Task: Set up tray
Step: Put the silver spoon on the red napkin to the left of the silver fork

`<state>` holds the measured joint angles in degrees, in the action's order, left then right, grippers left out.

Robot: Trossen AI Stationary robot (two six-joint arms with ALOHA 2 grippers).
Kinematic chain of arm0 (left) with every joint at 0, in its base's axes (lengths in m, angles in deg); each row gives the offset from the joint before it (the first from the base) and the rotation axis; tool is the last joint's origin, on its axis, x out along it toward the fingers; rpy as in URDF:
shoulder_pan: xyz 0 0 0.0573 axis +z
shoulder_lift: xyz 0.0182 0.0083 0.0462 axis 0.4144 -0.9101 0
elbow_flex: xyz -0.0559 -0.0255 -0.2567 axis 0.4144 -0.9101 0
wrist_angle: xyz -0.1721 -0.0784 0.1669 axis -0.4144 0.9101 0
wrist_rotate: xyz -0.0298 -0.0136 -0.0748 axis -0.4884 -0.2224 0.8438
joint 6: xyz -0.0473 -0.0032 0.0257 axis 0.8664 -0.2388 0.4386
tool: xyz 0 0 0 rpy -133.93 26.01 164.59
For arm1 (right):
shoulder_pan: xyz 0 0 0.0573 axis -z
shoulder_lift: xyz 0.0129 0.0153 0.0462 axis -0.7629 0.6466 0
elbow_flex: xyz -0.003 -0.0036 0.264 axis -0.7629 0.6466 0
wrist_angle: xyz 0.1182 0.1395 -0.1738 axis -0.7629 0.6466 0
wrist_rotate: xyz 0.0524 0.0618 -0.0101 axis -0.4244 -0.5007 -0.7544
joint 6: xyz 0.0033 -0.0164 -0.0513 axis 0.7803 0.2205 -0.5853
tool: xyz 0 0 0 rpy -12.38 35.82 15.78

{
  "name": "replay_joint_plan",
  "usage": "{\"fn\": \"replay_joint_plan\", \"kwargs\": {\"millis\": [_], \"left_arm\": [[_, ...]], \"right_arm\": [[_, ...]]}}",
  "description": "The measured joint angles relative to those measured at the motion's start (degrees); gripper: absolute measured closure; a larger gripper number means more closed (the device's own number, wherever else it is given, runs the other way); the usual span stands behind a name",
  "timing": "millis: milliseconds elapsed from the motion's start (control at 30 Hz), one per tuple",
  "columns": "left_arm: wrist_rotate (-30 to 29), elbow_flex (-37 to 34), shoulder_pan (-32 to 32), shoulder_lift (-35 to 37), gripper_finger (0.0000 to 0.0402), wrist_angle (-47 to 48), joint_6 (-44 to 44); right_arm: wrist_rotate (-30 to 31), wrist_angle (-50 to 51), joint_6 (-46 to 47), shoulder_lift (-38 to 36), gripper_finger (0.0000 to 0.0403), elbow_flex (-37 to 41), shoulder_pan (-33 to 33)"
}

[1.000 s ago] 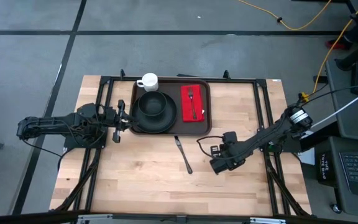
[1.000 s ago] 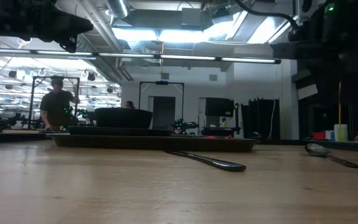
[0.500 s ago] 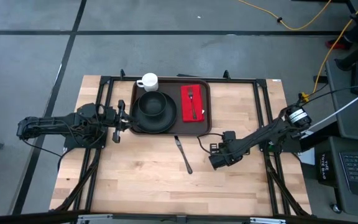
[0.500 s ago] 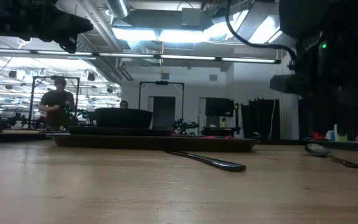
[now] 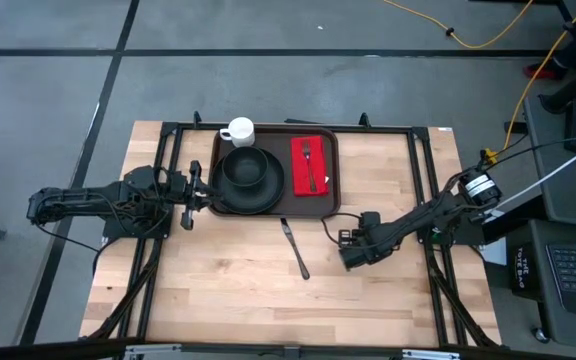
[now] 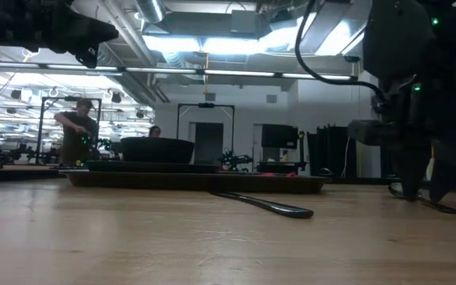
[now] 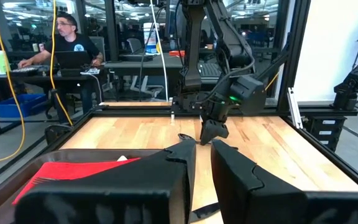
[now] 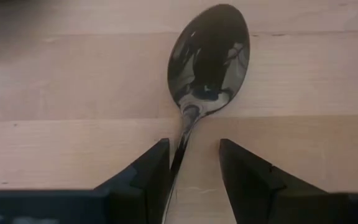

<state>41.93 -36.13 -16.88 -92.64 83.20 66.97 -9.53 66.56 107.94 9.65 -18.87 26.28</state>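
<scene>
The dark brown tray (image 5: 336, 190) lies at the table's far middle. It carries a black plate with a bowl (image 5: 248, 174), a red napkin with a fork (image 5: 310, 165) and a white cup (image 5: 238, 131). My left gripper (image 5: 206, 192) hangs level high above the tray's left rim, nearly closed. A spoon (image 8: 209, 59) rests flat on the wood. My right gripper (image 8: 194, 152) points steeply down over it, open, one finger on each side of the handle just behind the bowl. Whether a finger touches the handle I cannot tell. My left gripper has nothing between its two nearly closed fingers (image 7: 178, 177). It comes in level from the table's left. The tray lies flat on the table.
A knife (image 5: 295, 248) lies on the wood between the tray and my right gripper (image 5: 353, 255). Black frame rails run along the table's left, right and far sides. Bare wood stretches across the near half. People work at desks in the room behind.
My right gripper has come down toward the table and a little toward the far edge. It now stands low over the spoon. My left gripper and the tray have kept still.
</scene>
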Motion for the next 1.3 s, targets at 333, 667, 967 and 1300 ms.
{"fn": "replay_joint_plan", "kwargs": {"millis": [333, 667, 967, 1300], "left_arm": [[0.0, 0.0, 0.0, 0.0, 0.0355, 0.0, 0.0], [0.0, 0.0, 0.0, 0.0, 0.0358, 0.0, 0.0], [0.0, 0.0, 0.0, 0.0, 0.0355, 0.0, 0.0], [0.0, 0.0, 0.0, 0.0, 0.0358, 0.0, 0.0]], "right_arm": [[1.9, -1.5, 0.1, -0.2, 0.0258, 1.1, -0.1], [2.0, -1.2, -2.5, -0.1, 0.0267, 1.1, 0.0], [3.9, -1.2, -3.6, 0.0, 0.0324, 1.2, 0.0], [7.8, -1.2, -5.6, 0.2, 0.0370, 1.4, 0.1]]}}
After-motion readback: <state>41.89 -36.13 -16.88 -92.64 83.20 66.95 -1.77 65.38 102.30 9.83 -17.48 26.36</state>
